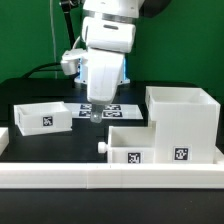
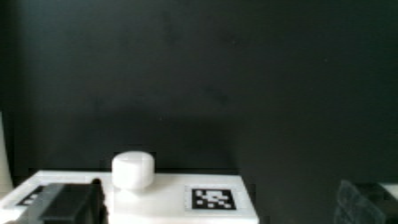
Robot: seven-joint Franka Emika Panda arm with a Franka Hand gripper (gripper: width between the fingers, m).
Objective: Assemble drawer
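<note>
The drawer's large hollow white case stands at the exterior view's right. A small tray with a round knob lies against its front left. A second small tray lies at the left. My gripper hangs over the table between the two trays, behind the knobbed tray, and holds nothing. In the wrist view the knobbed tray, its knob and its tag show at the frame's edge. The gripper is open, with its dark fingers far apart.
The marker board lies on the black table under and behind the gripper. A long low white rail runs along the front. A green wall stands behind the arm.
</note>
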